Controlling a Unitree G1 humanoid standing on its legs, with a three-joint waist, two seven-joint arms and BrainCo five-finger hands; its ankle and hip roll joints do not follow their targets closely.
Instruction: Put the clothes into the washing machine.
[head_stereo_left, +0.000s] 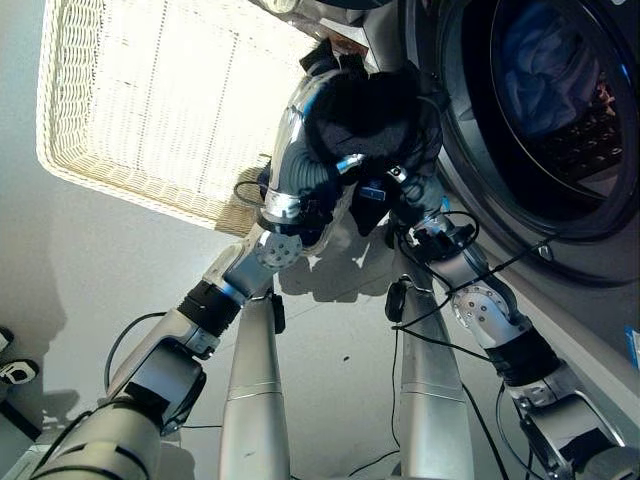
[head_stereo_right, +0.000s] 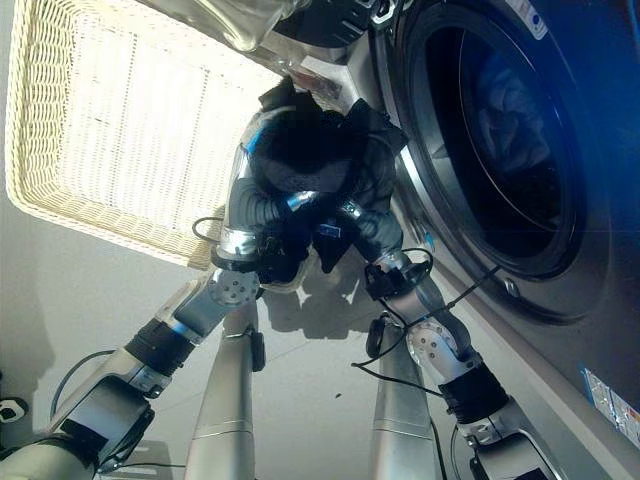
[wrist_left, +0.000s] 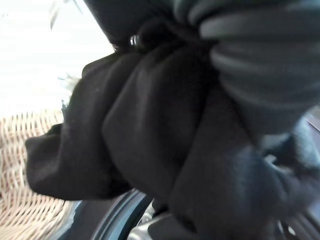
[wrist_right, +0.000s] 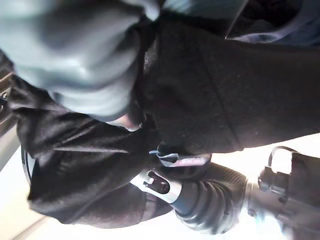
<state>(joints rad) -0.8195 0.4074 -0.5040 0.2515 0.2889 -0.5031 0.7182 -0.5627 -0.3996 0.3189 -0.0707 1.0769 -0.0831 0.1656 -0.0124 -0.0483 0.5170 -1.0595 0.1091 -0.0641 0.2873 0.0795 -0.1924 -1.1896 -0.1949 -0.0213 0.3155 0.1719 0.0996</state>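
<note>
The left hand (head_stereo_left: 335, 170) and the right hand (head_stereo_left: 405, 185) are both buried in a bundle of black fabric clothing (head_stereo_left: 365, 105), held up between them just beside the round opening of the dark grey front-loading washing machine (head_stereo_left: 545, 120). In the head views a silver finger of each hand pokes out under the cloth. Whether the rest of the fingers are curled round it cannot be told, since the fabric hides them in both wrist views as well.

The step in hand appears to be carrying the bundle across into the drum. To do it well, both hands would move together toward the opening so the cloth does not stretch or slip, and the hanging folds should clear the door rim before any release. A blue garment (head_stereo_left: 545, 60) already lies inside the drum.

Both arms are raised, forearms converging on the bundle. The left wrist is bent over the near side, next to the pale woven wicker basket (head_stereo_left: 150, 100).
</note>
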